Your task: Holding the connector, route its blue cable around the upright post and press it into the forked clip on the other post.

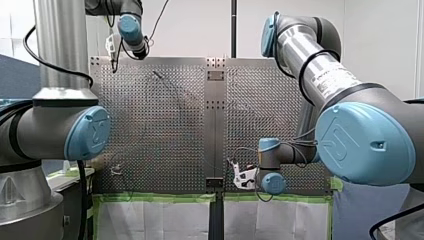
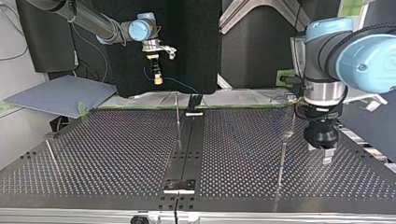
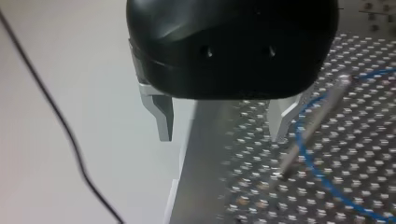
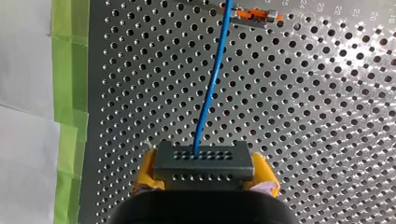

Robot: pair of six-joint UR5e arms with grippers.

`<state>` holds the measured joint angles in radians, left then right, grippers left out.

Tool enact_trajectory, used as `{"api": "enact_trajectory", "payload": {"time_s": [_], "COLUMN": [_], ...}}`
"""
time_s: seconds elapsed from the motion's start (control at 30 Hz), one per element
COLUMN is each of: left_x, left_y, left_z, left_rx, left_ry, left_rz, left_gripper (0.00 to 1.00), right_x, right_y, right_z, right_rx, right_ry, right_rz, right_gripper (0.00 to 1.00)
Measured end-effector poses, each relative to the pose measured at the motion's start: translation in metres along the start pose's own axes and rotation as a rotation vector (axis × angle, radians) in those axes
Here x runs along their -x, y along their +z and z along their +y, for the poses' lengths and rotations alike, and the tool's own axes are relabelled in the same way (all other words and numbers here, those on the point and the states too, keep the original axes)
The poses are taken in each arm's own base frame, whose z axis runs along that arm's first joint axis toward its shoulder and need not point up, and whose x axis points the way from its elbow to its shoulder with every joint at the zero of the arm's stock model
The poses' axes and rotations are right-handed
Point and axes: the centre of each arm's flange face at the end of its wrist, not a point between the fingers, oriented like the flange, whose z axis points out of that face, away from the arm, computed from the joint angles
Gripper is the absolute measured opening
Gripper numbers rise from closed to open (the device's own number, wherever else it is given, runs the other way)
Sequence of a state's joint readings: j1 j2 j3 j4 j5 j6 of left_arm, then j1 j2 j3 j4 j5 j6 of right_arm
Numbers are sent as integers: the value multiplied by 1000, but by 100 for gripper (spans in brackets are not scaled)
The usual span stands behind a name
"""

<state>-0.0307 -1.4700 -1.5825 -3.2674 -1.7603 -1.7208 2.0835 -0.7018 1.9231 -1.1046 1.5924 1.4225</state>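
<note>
Right wrist view: my right gripper (image 4: pixel 204 170) is clamped on a grey connector (image 4: pixel 204 161), one yellow pad (image 4: pixel 144 173) on each side. A blue cable (image 4: pixel 210 88) leaves the connector and runs ahead over the perforated table (image 4: pixel 327 116) to an orange-marked fitting (image 4: pixel 254 15). Top view: the connector is held in the air near the table's far edge. Left wrist view: my left gripper (image 3: pixel 222 135) has fingers apart with nothing between them. A thin post (image 3: pixel 310 121) stands just beside it, and the cable curves by the post; around or beside, cannot tell.

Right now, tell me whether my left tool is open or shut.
Open: the fingers of my left tool stand apart, nothing held between them.
</note>
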Motion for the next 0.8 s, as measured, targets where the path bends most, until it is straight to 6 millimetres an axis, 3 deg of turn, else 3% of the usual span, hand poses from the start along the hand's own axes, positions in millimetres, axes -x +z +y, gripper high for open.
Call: {"api": "enact_trajectory", "payload": {"time_s": [0.8], "left_x": [-24], "left_y": [-22], "left_z": [-2], "left_rx": [13], "left_ry": [43], "left_rz": [198], "left_gripper": [100], "right_x": [-1], "right_y": [3], "right_z": [2], "right_rx": [0], "right_ry": [-1], "right_rz": [0], "right_gripper": [0]}}
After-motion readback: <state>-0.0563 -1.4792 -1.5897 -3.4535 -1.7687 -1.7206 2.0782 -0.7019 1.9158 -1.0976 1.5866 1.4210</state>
